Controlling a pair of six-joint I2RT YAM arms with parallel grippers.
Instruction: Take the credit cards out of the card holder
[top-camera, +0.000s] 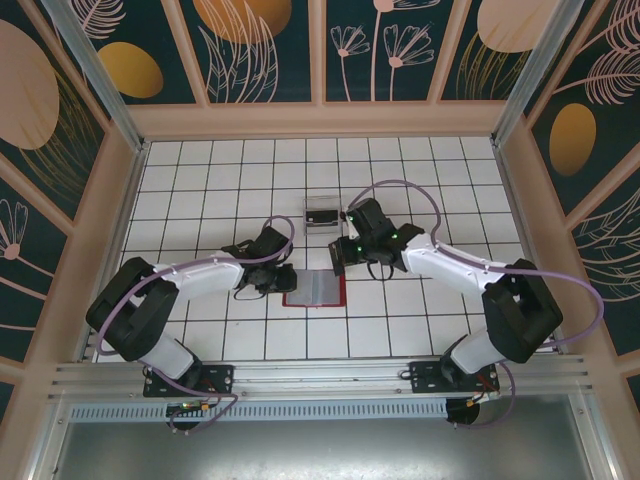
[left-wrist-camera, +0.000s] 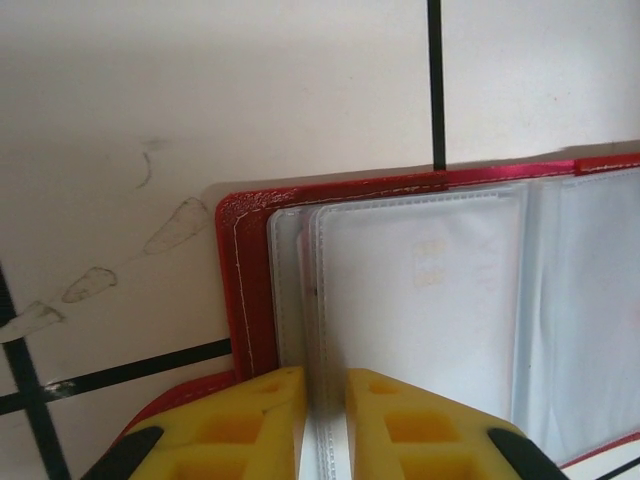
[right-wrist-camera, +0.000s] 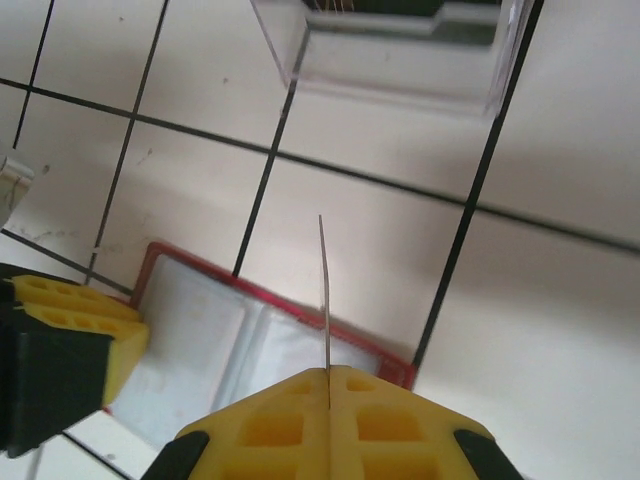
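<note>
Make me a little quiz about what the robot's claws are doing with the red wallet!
1. True or false: the right claw is pinching a thin card.
2. What sits between the left claw's fingers? A) a coin B) the wallet's clear pages C) nothing
3. Fill in: the wallet lies ____ on the tiles.

Key: 1 true. 2 B. 3 open.
</note>
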